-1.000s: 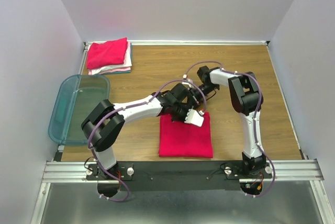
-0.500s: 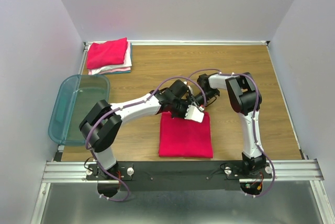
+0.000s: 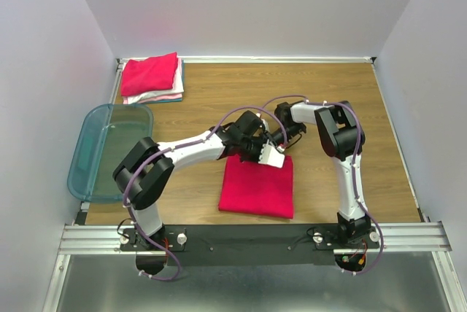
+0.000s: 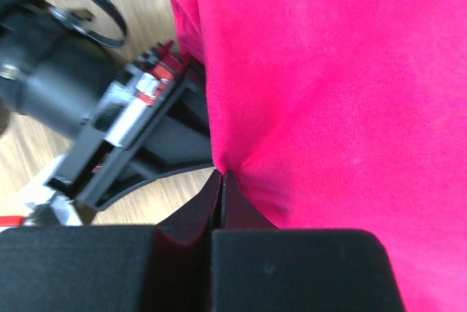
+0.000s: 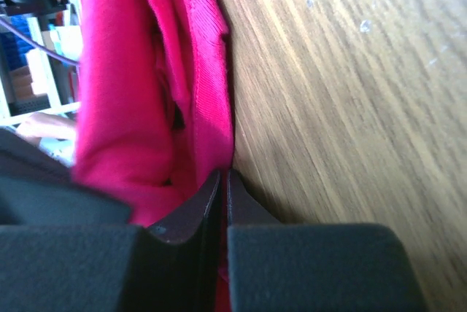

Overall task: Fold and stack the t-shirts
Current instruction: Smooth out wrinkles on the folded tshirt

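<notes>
A folded red-pink t-shirt (image 3: 257, 188) lies flat on the wooden table near the front, slightly askew. My left gripper (image 3: 272, 155) is at its far edge, and in the left wrist view it (image 4: 222, 175) is shut on that edge of the cloth (image 4: 328, 71). My right gripper (image 3: 283, 144) sits right beside it at the far right corner. In the right wrist view it (image 5: 222, 173) is shut on the shirt's layered edge (image 5: 124, 108), low against the table. A stack of folded t-shirts (image 3: 152, 77), red-pink on top of white and pale teal, lies at the back left.
A translucent teal plastic bin (image 3: 109, 150) stands at the left table edge. Grey walls enclose the table on the left, back and right. The metal rail (image 3: 248, 235) with both arm bases runs along the front. The right gripper's body (image 4: 109, 122) is close beside the left fingers.
The right gripper has swung in to the shirt's far right corner and closed on it. The left gripper shifted slightly back. The shirt has slid a little and now lies slightly rotated.
</notes>
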